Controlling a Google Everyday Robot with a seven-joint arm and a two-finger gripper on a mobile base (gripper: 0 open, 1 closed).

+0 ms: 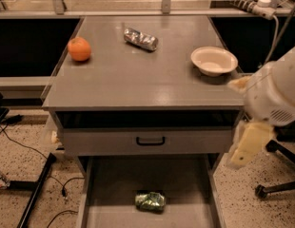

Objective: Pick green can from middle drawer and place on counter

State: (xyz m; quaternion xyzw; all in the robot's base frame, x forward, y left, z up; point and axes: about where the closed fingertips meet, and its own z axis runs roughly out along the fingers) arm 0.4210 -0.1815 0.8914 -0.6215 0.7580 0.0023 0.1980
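Smooth, glossy grey counter (138,80) carries a round orange (79,49), crinkled silver can (141,39) and shallow cream bowl (214,61). Below, a flat grey metal middle drawer (114,184) holds the mottled green can (150,201) on its side. Cream claw (250,144) hangs at right, open.

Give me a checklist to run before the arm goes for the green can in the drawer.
1. The middle drawer is pulled open: ok.
2. The green can lies on its side on the drawer floor, nothing over it: ok.
3. The gripper is above the can: not ok; it hangs off to the right, outside the drawer.
4. The counter has free space between the orange, silver can and bowl: ok.
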